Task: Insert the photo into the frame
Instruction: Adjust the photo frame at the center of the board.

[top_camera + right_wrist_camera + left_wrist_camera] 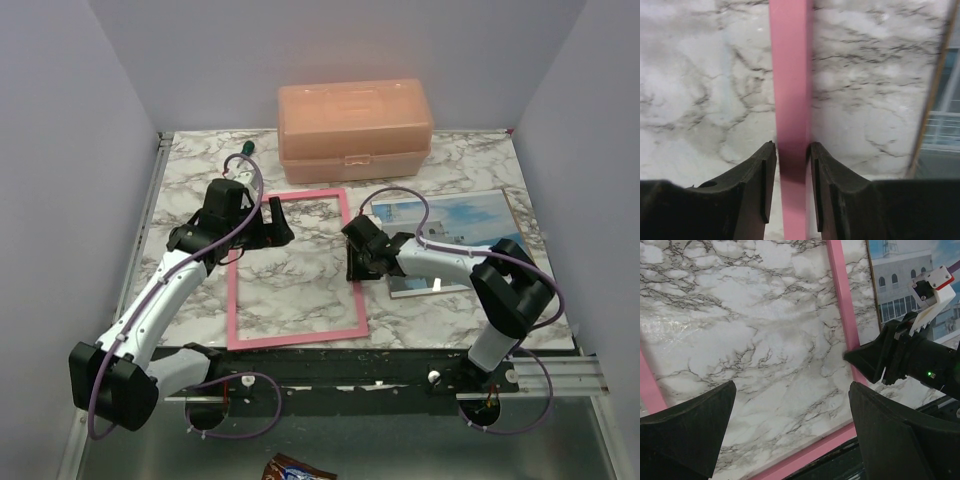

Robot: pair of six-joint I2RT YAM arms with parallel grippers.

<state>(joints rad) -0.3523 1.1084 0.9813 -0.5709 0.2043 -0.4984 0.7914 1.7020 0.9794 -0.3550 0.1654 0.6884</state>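
The pink frame (233,300) lies flat on the marble table, front up, with bare marble showing through it. The photo (460,215), a white building against blue sky, lies flat just to its right, partly under my right arm. My right gripper (352,270) points down over the frame's right bar (790,60), its two fingers partly open on either side of that bar (840,290). The photo's edge (947,125) shows at the right of that view. Above the frame's upper left part, my left gripper (280,220) hangs wide open (791,390) with nothing between its fingers.
A peach plastic box (355,128) stands at the back, just beyond the frame's top bar. A small green-handled tool (244,148) lies at the back left. The frame's bottom bar runs along the table's dark front edge (400,362). White walls close in both sides.
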